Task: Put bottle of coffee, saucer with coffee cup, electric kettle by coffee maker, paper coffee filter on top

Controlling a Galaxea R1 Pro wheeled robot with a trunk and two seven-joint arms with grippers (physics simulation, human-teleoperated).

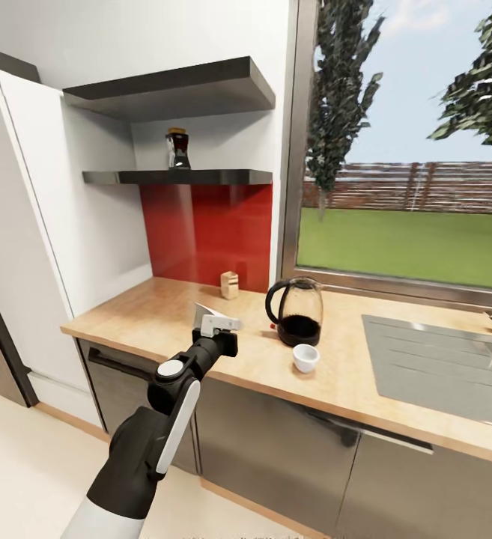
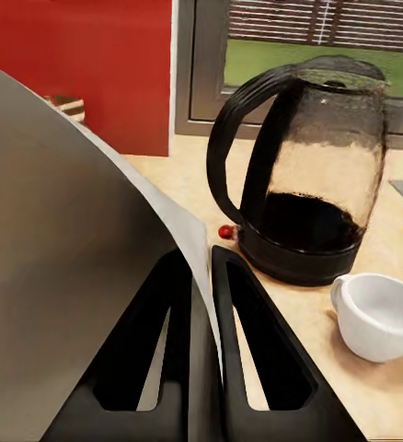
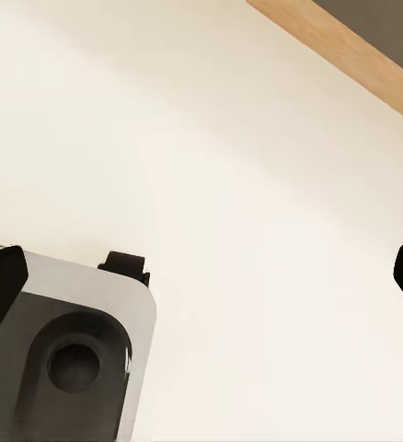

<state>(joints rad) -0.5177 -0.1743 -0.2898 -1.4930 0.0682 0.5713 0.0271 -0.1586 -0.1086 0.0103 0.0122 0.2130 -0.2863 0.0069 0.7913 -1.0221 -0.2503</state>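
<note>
My left gripper (image 1: 217,325) is shut on the white paper coffee filter (image 1: 204,310), held over the pale wood countertop (image 1: 156,314). In the left wrist view the filter (image 2: 63,239) is a broad pale sheet pinched between the black fingers (image 2: 257,359). The dark glassy electric kettle (image 1: 298,311) stands just right of the gripper, and the small white coffee cup (image 1: 305,358) sits in front of it on the bare counter. The bottle of coffee (image 1: 177,150) stands on the lower dark shelf (image 1: 201,177). The coffee maker and saucer are out of view. My right gripper (image 3: 201,281) hangs open above the floor.
A steel sink (image 1: 440,363) is set into the counter at the right. A small beige box (image 1: 230,284) stands against the red backsplash. A white fridge (image 1: 28,224) borders the counter's left end. A tiny red object (image 2: 225,231) lies by the kettle's base.
</note>
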